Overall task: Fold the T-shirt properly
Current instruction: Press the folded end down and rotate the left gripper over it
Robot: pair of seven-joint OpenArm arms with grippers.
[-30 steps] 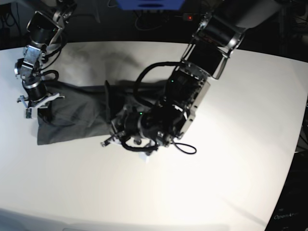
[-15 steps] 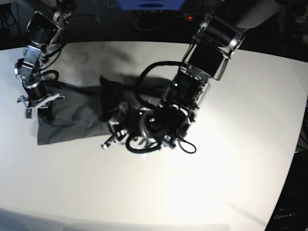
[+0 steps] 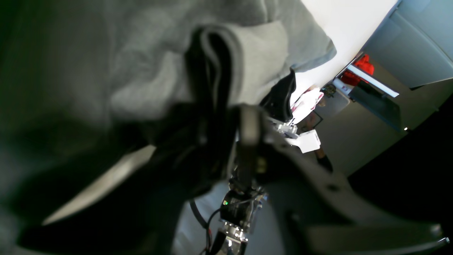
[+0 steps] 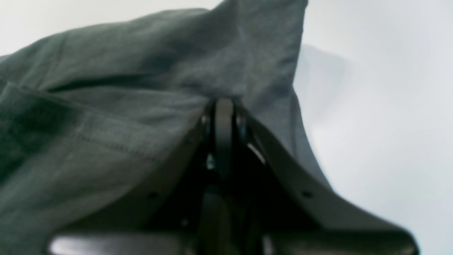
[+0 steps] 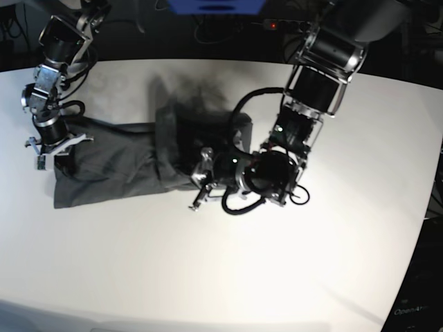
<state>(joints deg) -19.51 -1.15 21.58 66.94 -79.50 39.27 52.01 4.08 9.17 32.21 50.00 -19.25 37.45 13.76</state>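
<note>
Since the earlier base pictures, the left gripper (image 5: pixel 201 190) has travelled away from the shirt's middle toward the table's open side, and the raised flap of cloth it carried now lies folded over the body of the T-shirt (image 5: pixel 124 162). Whether this gripper has fully let go cannot be told: in the left wrist view a doubled fold of grey cloth (image 3: pixel 226 67) stands right at the fingertips, but the jaws themselves are dark and blurred.

The right gripper (image 4: pixel 223 117) is clenched on the T-shirt, its fingers pinching a peak of cloth that rises off the white table (image 4: pixel 382 106). In the base view it sits at the far end of the garment, near the table edge.

The T-shirt lies as a long dark grey strip across the table, stretched between the two grippers, with a bunched ridge (image 5: pixel 165 142) near its middle.

Risks from this position:

1. If the left fingers have not cleared the fold, any further withdrawal is likely to drag the folded layer back open.
2. The thin fabric may cling to a finger and lift with it.
3. The right gripper's pinch holds one end taut; pulling there could skew the strip and deepen the ridge.
4. The ridge, if left unflattened, would probably make the next fold uneven.
</note>
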